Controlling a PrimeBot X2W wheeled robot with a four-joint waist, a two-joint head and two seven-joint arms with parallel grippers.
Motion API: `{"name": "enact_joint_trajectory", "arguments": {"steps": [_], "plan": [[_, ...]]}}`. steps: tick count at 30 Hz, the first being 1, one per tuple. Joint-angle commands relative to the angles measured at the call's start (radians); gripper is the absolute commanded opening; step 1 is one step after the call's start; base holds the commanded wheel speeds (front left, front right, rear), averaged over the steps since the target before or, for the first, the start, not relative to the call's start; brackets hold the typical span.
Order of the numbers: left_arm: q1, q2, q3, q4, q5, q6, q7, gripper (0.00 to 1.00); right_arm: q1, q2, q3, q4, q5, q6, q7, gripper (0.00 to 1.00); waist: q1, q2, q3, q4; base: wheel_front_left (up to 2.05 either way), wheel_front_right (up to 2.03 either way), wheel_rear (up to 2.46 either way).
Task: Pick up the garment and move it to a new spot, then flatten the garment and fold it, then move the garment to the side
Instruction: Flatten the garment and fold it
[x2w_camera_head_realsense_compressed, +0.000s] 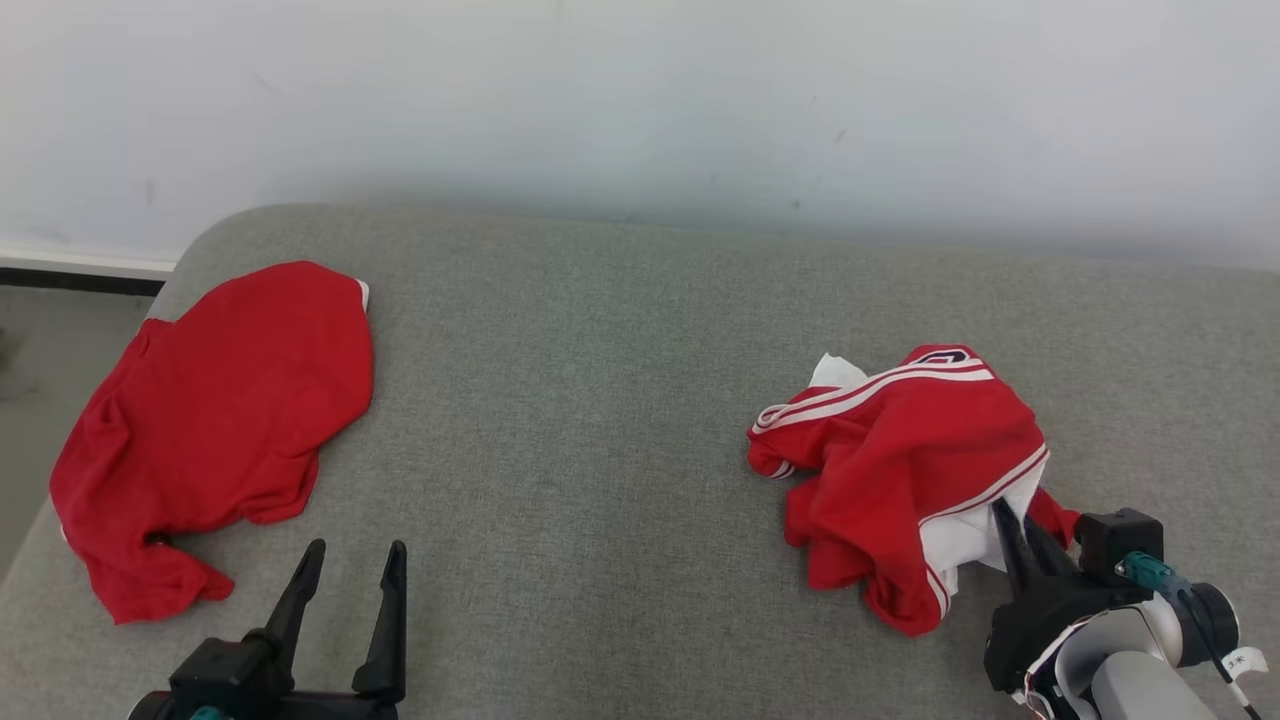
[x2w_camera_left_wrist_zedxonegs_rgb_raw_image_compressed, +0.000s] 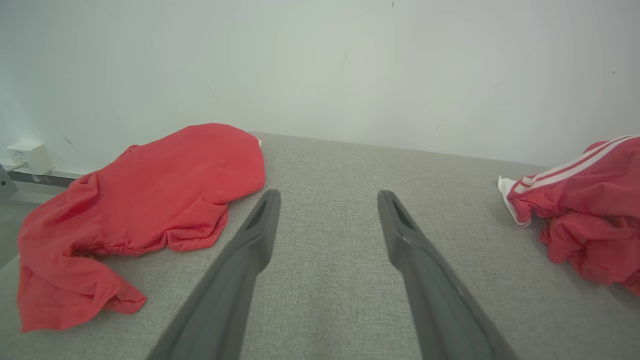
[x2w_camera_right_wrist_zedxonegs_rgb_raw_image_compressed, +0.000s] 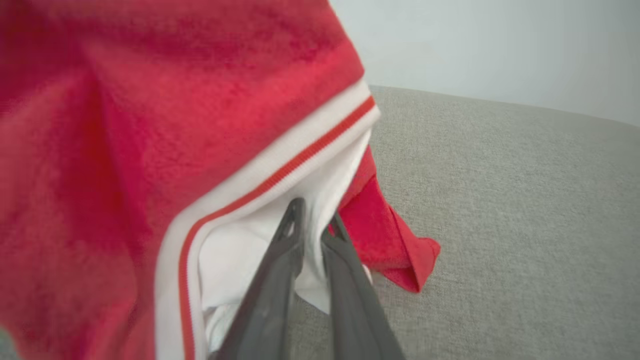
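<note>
A crumpled red garment with white stripes (x2w_camera_head_realsense_compressed: 900, 460) lies in a heap on the right of the grey surface (x2w_camera_head_realsense_compressed: 600, 400); its left edge shows in the left wrist view (x2w_camera_left_wrist_zedxonegs_rgb_raw_image_compressed: 585, 200). My right gripper (x2w_camera_head_realsense_compressed: 1012, 517) is at the heap's near right corner, fingers closed on a white fold of the garment (x2w_camera_right_wrist_zedxonegs_rgb_raw_image_compressed: 250, 245); the right wrist view shows the two fingers (x2w_camera_right_wrist_zedxonegs_rgb_raw_image_compressed: 280, 270) pinching that white cloth under the striped hem. My left gripper (x2w_camera_head_realsense_compressed: 352, 555) stands open at the lower left over bare surface, with nothing between its fingers (x2w_camera_left_wrist_zedxonegs_rgb_raw_image_compressed: 260, 225).
A second, plain red garment (x2w_camera_head_realsense_compressed: 215, 420) lies spread at the left edge of the surface, close to my left gripper, and shows again in the left wrist view (x2w_camera_left_wrist_zedxonegs_rgb_raw_image_compressed: 150, 200). A pale wall (x2w_camera_head_realsense_compressed: 640, 100) runs behind. The floor drops away at far left.
</note>
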Motion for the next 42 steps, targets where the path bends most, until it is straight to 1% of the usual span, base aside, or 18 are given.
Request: {"name": "enact_joint_trajectory", "arguments": {"steps": [1, 6, 12, 14, 15, 21, 25, 28, 32, 33, 34, 35, 39, 42], "plan": [[0.004, -0.002, 0.002, 0.004, -0.001, 0.000, -0.001, 1.00, -0.007, -0.005, 0.009, 0.005, 0.008, -0.002, -0.013, 0.00, -0.0001, -0.0001, -0.013, -0.010, 0.00, 0.00, 0.00], [0.015, -0.005, 0.001, 0.017, -0.001, -0.009, -0.001, 1.00, -0.019, 0.005, 0.054, -0.038, 0.055, -0.002, -0.048, 0.00, -0.0001, -0.0001, -0.047, -0.023, 0.00, 0.00, 0.00], [0.030, -0.005, 0.005, 0.023, -0.001, -0.015, -0.001, 1.00, -0.011, 0.026, 0.157, -0.209, 0.092, -0.002, -0.058, 0.00, -0.0001, -0.0001, -0.069, -0.022, 0.00, 0.00, 0.00], [0.030, -0.004, 0.006, 0.025, 0.000, -0.017, -0.001, 1.00, -0.005, 0.043, 0.202, -0.266, 0.098, -0.002, -0.054, 0.00, -0.0001, -0.0001, -0.072, -0.016, 0.00, 0.00, 0.00], [0.030, -0.004, 0.006, 0.025, 0.000, -0.017, -0.001, 1.00, -0.005, 0.043, 0.202, -0.266, 0.098, -0.002, -0.054, 0.00, -0.0001, -0.0001, -0.072, -0.016, 0.00, 0.00, 0.00], [0.034, -0.002, 0.008, 0.026, 0.000, -0.015, -0.001, 1.00, 0.020, 0.108, 0.347, -0.393, 0.117, -0.002, -0.005, 0.00, -0.0001, -0.0001, -0.073, 0.013, 0.00, 0.00, 0.00], [0.029, -0.003, 0.007, 0.031, -0.002, -0.018, -0.001, 1.00, 0.043, 0.145, 0.466, -0.405, 0.148, -0.002, 0.017, 0.00, -0.0001, -0.0001, -0.068, 0.037, 0.00, 0.00, 0.00], [0.025, -0.006, 0.006, 0.036, -0.002, -0.020, -0.001, 1.00, 0.060, 0.163, 0.552, -0.374, 0.177, -0.002, 0.015, 0.00, -0.0001, -0.0001, -0.064, 0.054, 0.00, 0.00, 0.00], [0.016, -0.010, 0.000, 0.043, -0.001, -0.024, -0.001, 1.00, 0.071, 0.175, 0.662, -0.296, 0.228, -0.002, 0.010, 0.00, -0.0001, -0.0001, -0.061, 0.073, 0.00, 0.00, 0.00], [0.014, -0.010, 0.000, 0.045, -0.001, -0.024, -0.001, 1.00, 0.071, 0.176, 0.680, -0.276, 0.246, -0.002, 0.006, 0.31, -0.0001, -0.0001, -0.061, 0.076, 0.00, 0.00, 0.00], [0.012, -0.010, 0.000, 0.046, -0.001, -0.024, -0.001, 1.00, 0.069, 0.177, 0.699, -0.253, 0.254, -0.002, 0.009, 0.94, -0.0001, -0.0001, -0.061, 0.078, 0.00, 0.00, 0.00], [0.011, -0.011, -0.001, 0.048, -0.002, -0.024, -0.001, 1.00, 0.061, 0.179, 0.710, -0.239, 0.266, -0.002, 0.001, 1.00, -0.0001, -0.0001, -0.060, 0.080, 0.00, 0.00, 0.00], [0.016, -0.009, 0.006, 0.047, -0.004, -0.018, -0.001, 1.00, 0.026, 0.179, 0.728, -0.224, 0.300, -0.002, -0.033, 1.00, -0.0001, -0.0001, -0.059, 0.071, 0.00, 0.00, 0.00], [0.023, -0.007, 0.013, 0.047, -0.005, -0.015, -0.001, 1.00, 0.004, 0.179, 0.698, -0.229, 0.299, -0.002, -0.052, 1.00, -0.0001, -0.0001, -0.062, 0.056, 0.00, 0.00, 0.00]]}}
